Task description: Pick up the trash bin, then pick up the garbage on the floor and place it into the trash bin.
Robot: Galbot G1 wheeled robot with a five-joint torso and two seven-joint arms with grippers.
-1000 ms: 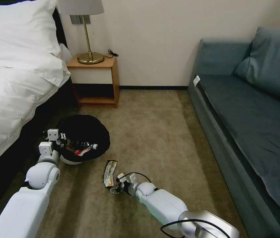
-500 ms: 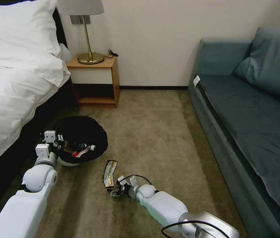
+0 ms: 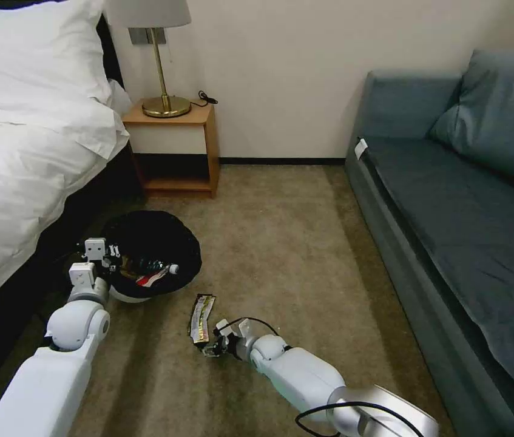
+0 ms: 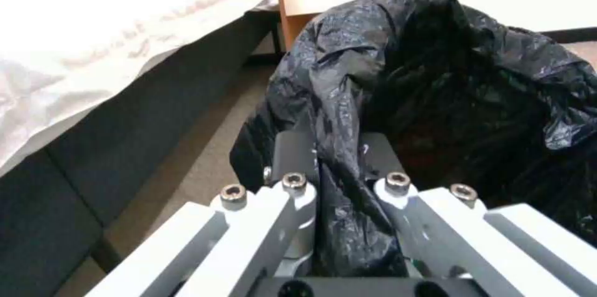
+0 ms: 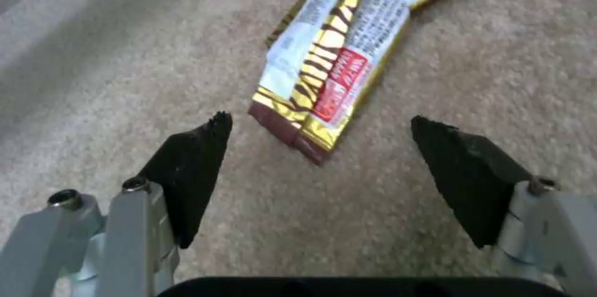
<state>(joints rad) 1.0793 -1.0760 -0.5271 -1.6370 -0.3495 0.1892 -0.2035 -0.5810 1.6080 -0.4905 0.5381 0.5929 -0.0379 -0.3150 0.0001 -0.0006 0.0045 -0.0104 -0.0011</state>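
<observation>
Right gripper (image 5: 317, 134) is hanging low over the carpet (image 3: 281, 243), fingers spread wide, straddling the near end of the dark-and-gold flat wrapper (image 5: 339, 68), which is lying flat between the trash bin and the right arm. Tips are not yet touching it.

To grip well, my judgement: the tips should be pressing into the carpet pile on both sides of the wrapper's end before closing, since a flat foil piece offers little edge; closing slowly should buckle it up into the pinch.

Left gripper (image 4: 339, 166) is pinching a fold of the black liner bag (image 4: 435, 78) at the rim of the trash bin (image 3: 147, 243), holding it beside the bed (image 3: 20, 158).

Bin is already holding a small clear bottle (image 3: 156, 266) and a red-and-white wrapper (image 3: 147, 279); anything deeper is too dark to tell.
</observation>
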